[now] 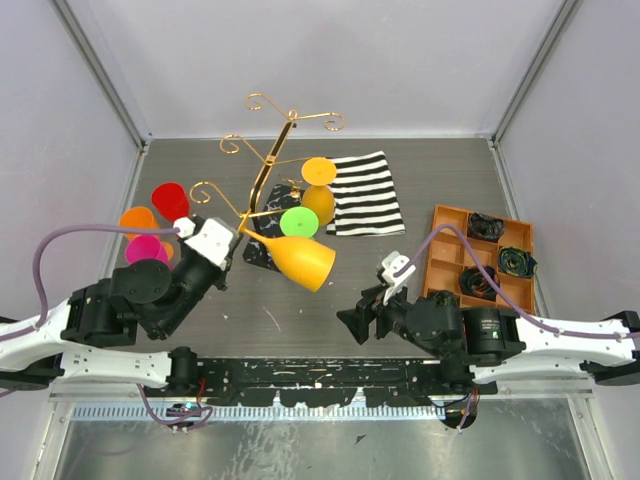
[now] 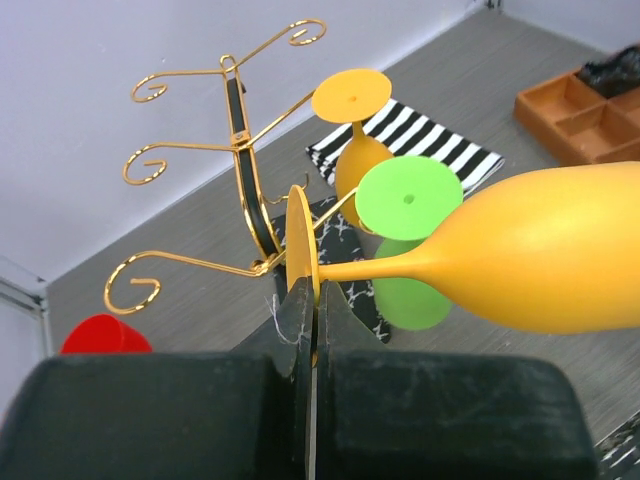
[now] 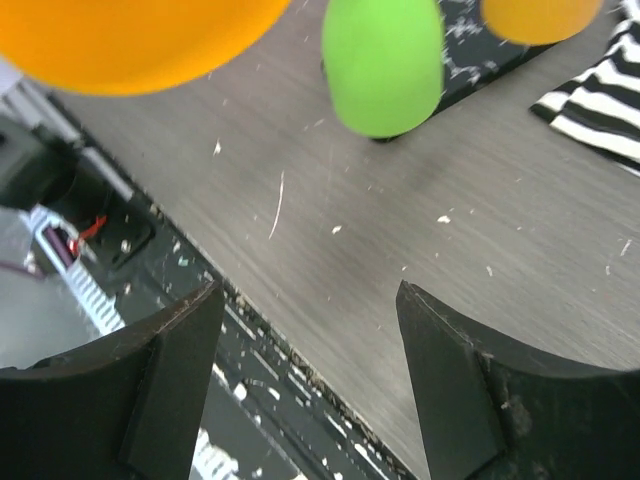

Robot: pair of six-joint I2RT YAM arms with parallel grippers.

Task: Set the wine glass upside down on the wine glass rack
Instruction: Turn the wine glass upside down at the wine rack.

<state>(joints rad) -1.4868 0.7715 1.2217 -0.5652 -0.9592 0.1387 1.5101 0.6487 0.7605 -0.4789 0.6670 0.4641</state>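
I've got the left arm stretched forward, left gripper [image 2: 311, 300] clamped on the foot of the wine glass [image 2: 540, 250], held sideways just beside the wine glass rack [image 2: 240, 150]. My right gripper [image 3: 310, 300] gapes wide, well above the table [image 3: 450, 180].

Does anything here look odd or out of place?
The big yellow-orange wine glass hangs sideways in mid-air, pinched only by the edge of its round foot in the left gripper, beside the gold wire rack.

Holds the wine glass [image 2: 540, 255] sideways by its foot in the left gripper [image 2: 311, 300], just before the wine glass rack [image 2: 245, 170].
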